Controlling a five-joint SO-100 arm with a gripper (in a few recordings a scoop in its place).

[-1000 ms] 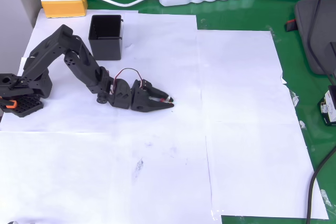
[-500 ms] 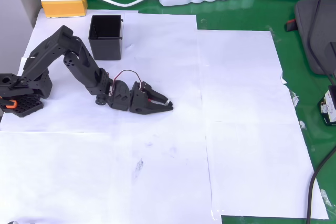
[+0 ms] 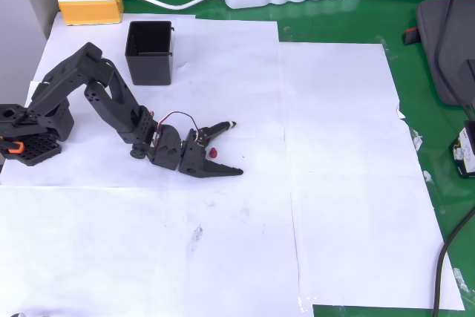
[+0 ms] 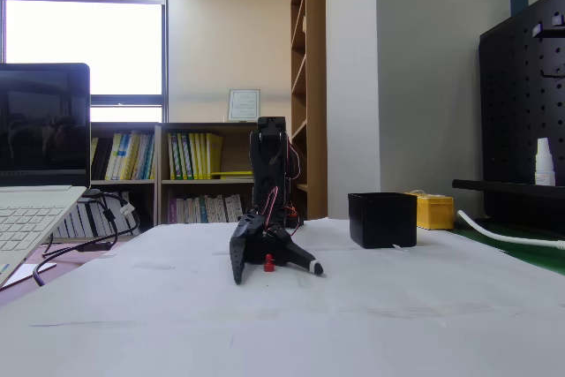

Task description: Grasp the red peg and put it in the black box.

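- While my pincer (image 3: 223,148) sits low over the white paper (image 3: 334,146), its jaws are spread wide: in the overhead view one finger reaches up and to the right, the other lies lower and points right, with an open wedge between them.
- Inside that wedge lies the red peg (image 3: 213,152), close to the root of the jaws rather than out at the tips. I am pinching nothing; the peg looks free on the paper, and I cannot tell whether it touches either finger.
- From the fixed view the peg (image 4: 269,261) stands as a small upright stub between my two fingers, so its long axis seems to run vertically, across the closing line of the jaws. That suits a squeeze from both sides.
- What the coming move turns on, as I judge it: the peg is already bracketed, so closing should take it, provided it does not squirt out towards the tips.
- Farther out, the black box (image 3: 149,52) stands well apart, up and to the left in the overhead view, beyond my bent arm (image 3: 96,90).
- Beyond the box rests a yellow box (image 3: 91,2).
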